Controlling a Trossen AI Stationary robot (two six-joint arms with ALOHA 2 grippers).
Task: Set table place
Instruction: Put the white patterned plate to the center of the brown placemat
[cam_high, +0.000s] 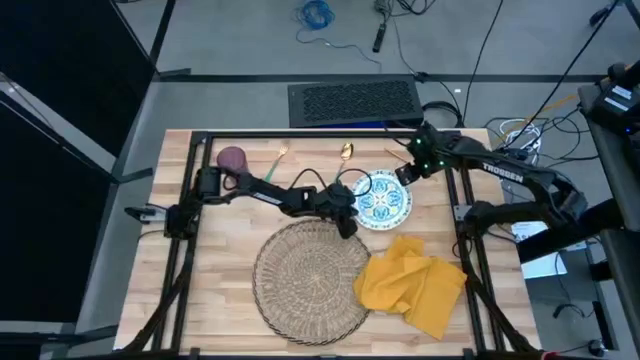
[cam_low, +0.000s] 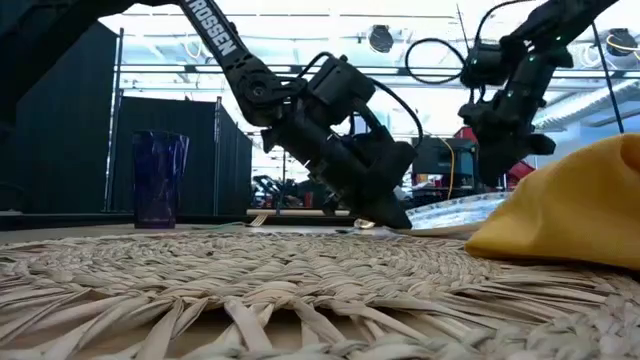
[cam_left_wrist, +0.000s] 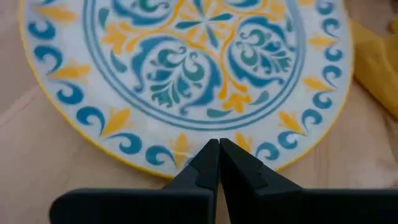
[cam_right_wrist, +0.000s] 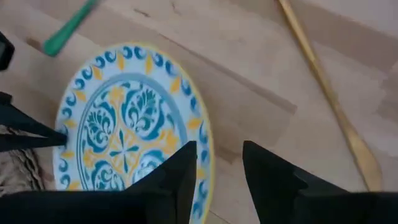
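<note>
Left gripper (cam_left_wrist: 219, 144): fingers shut empty at plate (cam_high: 384, 200) rim, we see, at its 9 o'clock.
Right gripper (cam_right_wrist: 219, 155): fingers narrowly apart, over plate's 1 o'clock.
Wicker mat (cam_high: 310, 280): plate's 7 o'clock.

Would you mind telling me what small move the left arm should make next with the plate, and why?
Probably grip the plate to drag it toward the wicker mat: the left gripper has its jaws shut empty at the plate's rim, and the plate lies on bare table beside the mat.

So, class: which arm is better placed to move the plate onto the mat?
Left, probably: the left gripper is shut empty at the plate rim nearest the mat; the right gripper hovers open at its far rim.
</note>
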